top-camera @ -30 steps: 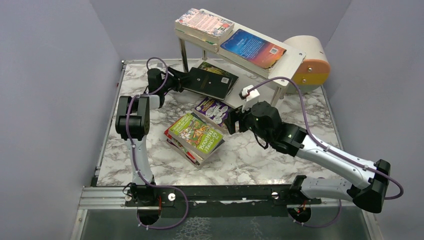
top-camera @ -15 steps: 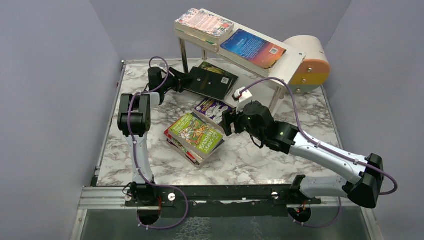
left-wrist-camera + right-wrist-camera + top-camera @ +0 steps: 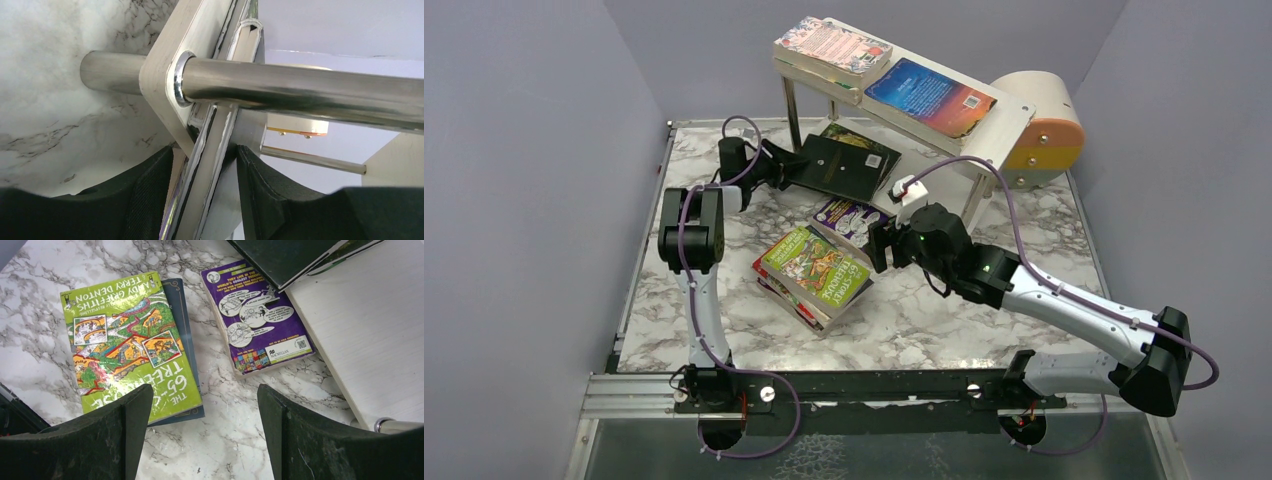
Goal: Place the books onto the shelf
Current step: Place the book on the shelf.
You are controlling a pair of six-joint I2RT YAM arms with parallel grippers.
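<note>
The shelf (image 3: 1009, 125) stands at the back with a pink-patterned book (image 3: 832, 45) and a blue book (image 3: 929, 95) on its top board. My left gripper (image 3: 796, 166) is shut on a black book (image 3: 846, 165), held level at the lower tier. In the left wrist view the fingers (image 3: 150, 190) clamp the book's page edges (image 3: 215, 145) just behind a metal shelf leg (image 3: 300, 90). My right gripper (image 3: 877, 245) hovers open over the table between the green book (image 3: 130, 340) and the purple book (image 3: 260, 315); nothing is between its fingers (image 3: 130, 410).
A round beige-and-orange box (image 3: 1044, 120) lies behind the shelf's right end. The green book (image 3: 814, 268) tops a small stack on the marble table (image 3: 944, 320). The shelf's lower board (image 3: 370, 325) lies right of the purple book. Grey walls enclose the table.
The right gripper has barely moved, staying open. The left gripper with the black book has barely moved.
</note>
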